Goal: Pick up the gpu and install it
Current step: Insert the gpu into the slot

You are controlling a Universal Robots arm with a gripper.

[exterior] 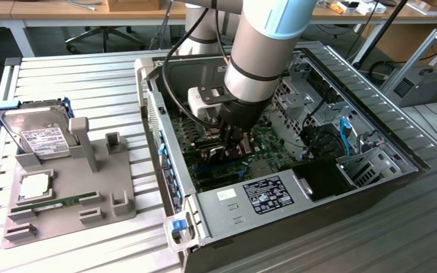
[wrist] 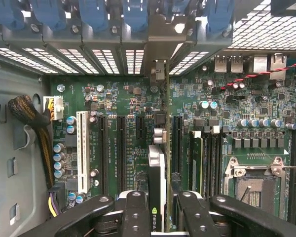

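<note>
The gpu (wrist: 157, 163) shows edge-on in the wrist view, a thin card with a silver cooler, standing upright over the green motherboard (wrist: 113, 98) between two black expansion slots. Its metal bracket end (wrist: 160, 49) points toward the vented rear slot covers. My gripper (wrist: 158, 219) is shut on the card, one black finger (wrist: 134, 212) on each side. In the exterior view the gripper (exterior: 230, 147) reaches down inside the open computer case (exterior: 264, 196) with the dark gpu (exterior: 217, 154) in it. Whether the card sits fully in its slot I cannot tell.
A grey holder (exterior: 74, 193) lies on the slatted table at the exterior view's left. It carries a hard drive (exterior: 40, 133), a processor (exterior: 34, 186) and a green memory stick (exterior: 55, 203). Inside the case are a white slot (wrist: 82, 148), cables (wrist: 27, 111) and an empty processor socket (wrist: 254, 185).
</note>
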